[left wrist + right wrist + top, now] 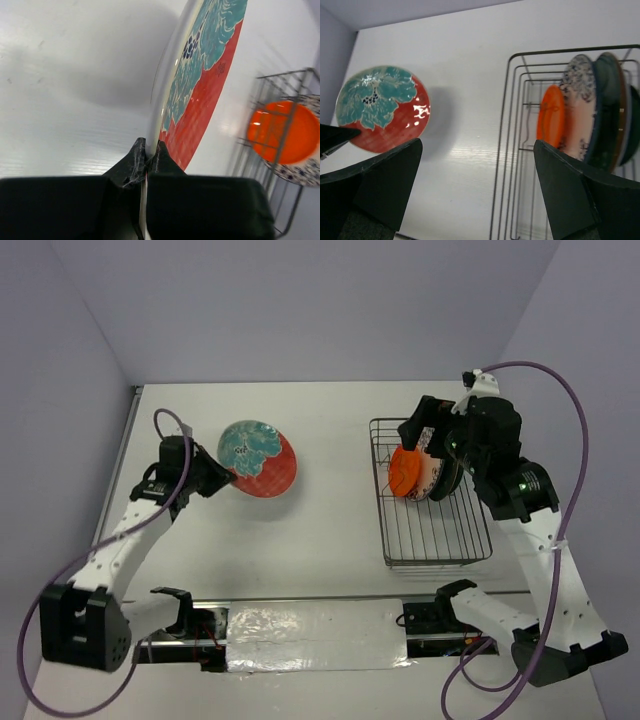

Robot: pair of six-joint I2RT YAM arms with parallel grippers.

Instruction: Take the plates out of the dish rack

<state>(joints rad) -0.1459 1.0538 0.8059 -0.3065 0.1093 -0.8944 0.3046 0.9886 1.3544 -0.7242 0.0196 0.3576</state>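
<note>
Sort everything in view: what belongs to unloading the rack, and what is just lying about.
Job: large round teal-and-red ceramic plate, pinched by the left fingers; grey wire dish rack; small orange plate, white patterned plate and dark teal plate standing in it.
Lying about: purple cables; silvery taped strip at the near edge.

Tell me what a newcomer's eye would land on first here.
The teal-and-red plate, pinched at its rim and tilted by the left end effector on the left side. Then the orange plate, standing upright with other plates in the dish rack on the right, the right end effector open near them.
</note>
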